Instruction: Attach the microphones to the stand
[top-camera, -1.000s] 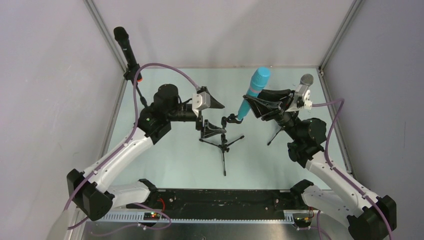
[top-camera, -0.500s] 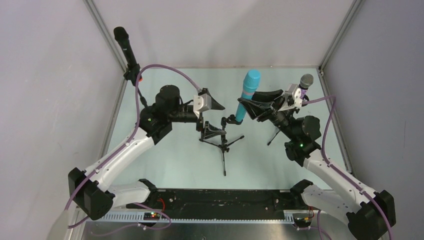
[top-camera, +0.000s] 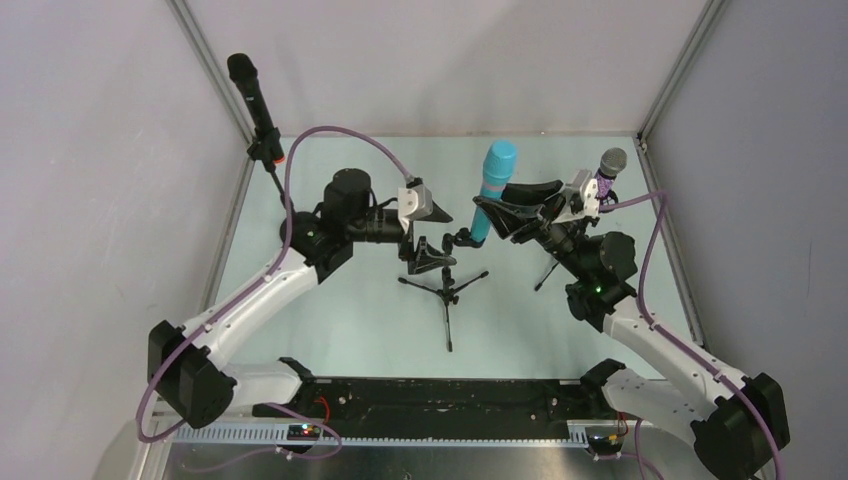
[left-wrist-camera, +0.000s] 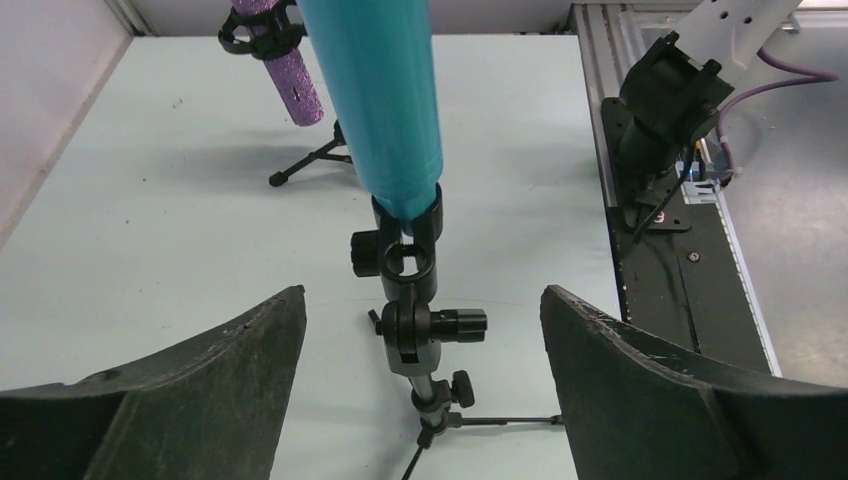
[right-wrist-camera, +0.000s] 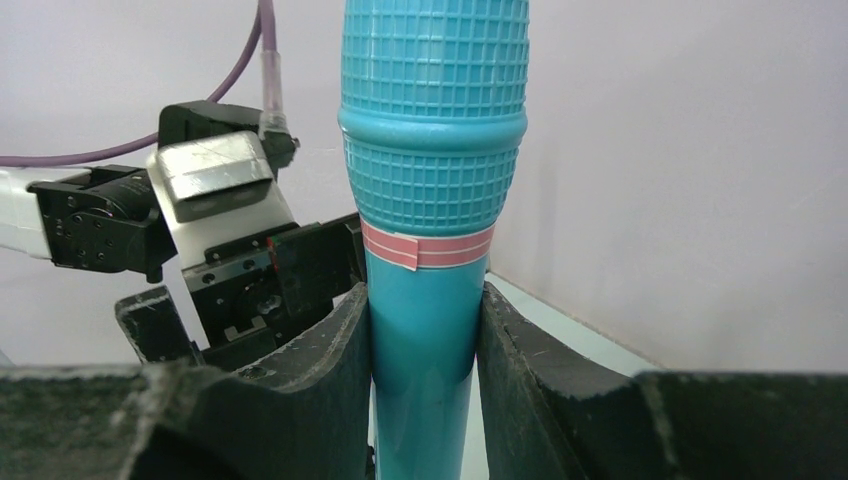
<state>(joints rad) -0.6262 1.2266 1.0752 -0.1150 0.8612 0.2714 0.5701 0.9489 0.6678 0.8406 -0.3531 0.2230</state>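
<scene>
Right wrist view is showing the turquoise microphone (right-wrist-camera: 432, 340) standing upright between the right jaws, which are gripping its handle from both sides, just under the pink band (right-wrist-camera: 428, 247). In the left wrist view its lower end is sitting in the clip (left-wrist-camera: 428, 212) of the middle stand (top-camera: 446, 290), near the centre of the counter (top-camera: 340, 320), and it seems to be already entering the ring.

The left jaws are standing wide open – one on each side of the stand's neck, below the clip and well apart from it, touching nothing.

I am judging that the step in hand is seating this microphone fully. To do it well, the right arm should be pushing along the line of the handle, not sideways, because the tripod is light and could be tipping. The left jaws could be steadying the neck under the clip – but gently, so the knob (left-wrist-camera: 465, 322) is not turned. The right jaws should be letting go only when the clip is holding the handle alone.

The purple microphone (top-camera: 608, 165) and the black microphone (top-camera: 252, 95) are each looking mounted on their own stands.
</scene>
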